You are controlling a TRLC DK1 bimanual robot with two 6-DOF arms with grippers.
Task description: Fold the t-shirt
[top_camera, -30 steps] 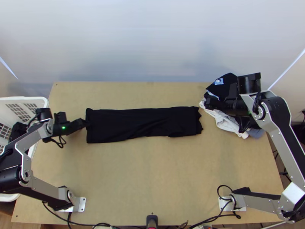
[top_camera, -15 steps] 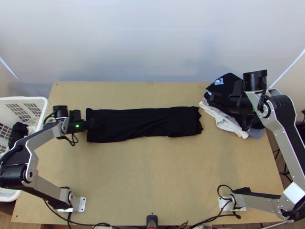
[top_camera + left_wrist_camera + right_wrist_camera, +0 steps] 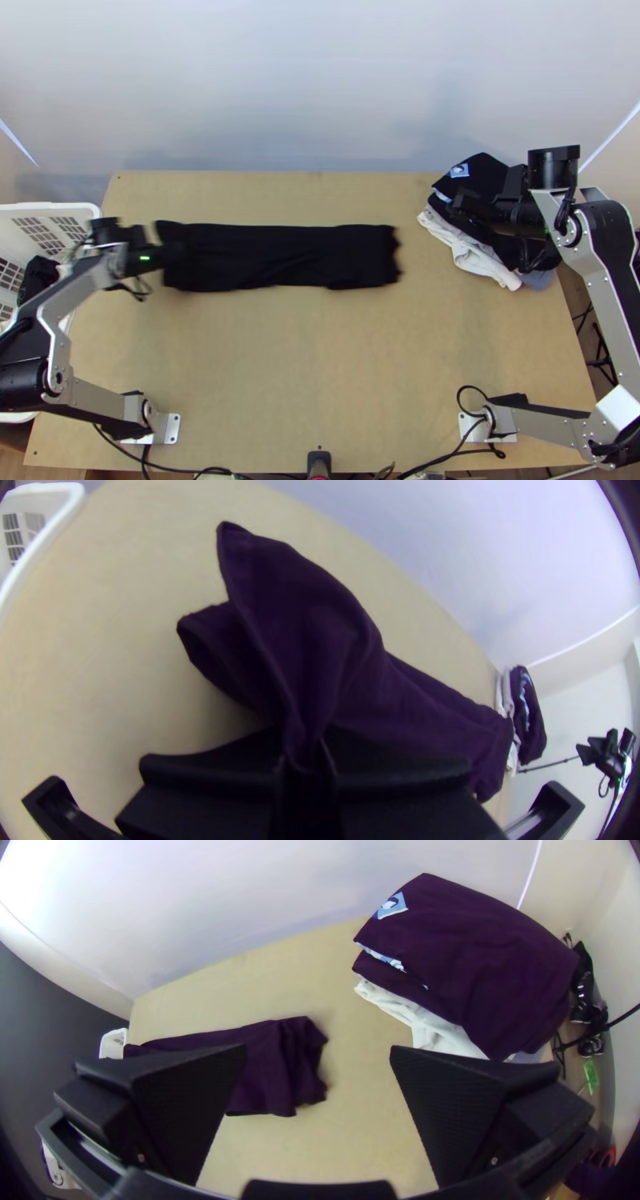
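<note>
The black t-shirt (image 3: 280,256) lies as a long folded strip across the table's left and middle. At its left end is my left gripper (image 3: 172,254). In the left wrist view, the left gripper (image 3: 305,753) is shut on the t-shirt's end (image 3: 307,633), which bunches between the fingers and rises in a flap. My right gripper (image 3: 458,202) is over the pile of clothes at the right. In the right wrist view, the right gripper (image 3: 317,1057) stands open with nothing between its fingers, and the strip's ragged end (image 3: 287,1067) appears past one finger.
A pile of folded dark and white clothes (image 3: 476,172) sits at the table's back right. The white basket (image 3: 48,210) with dark cloth inside stands off the left edge. Bare wood of the table (image 3: 320,360) lies in front of the strip.
My left gripper first moved right onto the strip's end, then back left, and the whole strip slid left with it. The right gripper moved a little to the right over the pile.
</note>
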